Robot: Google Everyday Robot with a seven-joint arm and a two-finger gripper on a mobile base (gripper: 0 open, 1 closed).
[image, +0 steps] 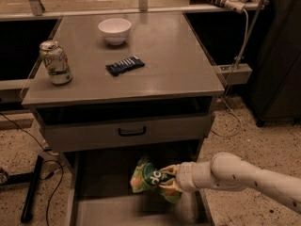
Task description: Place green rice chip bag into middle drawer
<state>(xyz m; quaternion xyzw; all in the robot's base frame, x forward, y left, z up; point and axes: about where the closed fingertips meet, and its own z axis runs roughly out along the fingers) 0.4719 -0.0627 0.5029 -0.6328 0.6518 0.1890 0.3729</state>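
1. Green rice chip bag: we see it tilted over the open middle drawer, right of the drawer's centre.
2. Tool: over the drawer's right side, fingers clamped on the bag.
3. Closed drawer front, black handle: directly above the middle drawer.
4. Counter: higher above the drawer. We list on it a white bowl, a soda can and a dark blue packet.

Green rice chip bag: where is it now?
Camera view, bottom centre: the green rice chip bag sits in the gripper, over the open middle drawer, below the drawer front.
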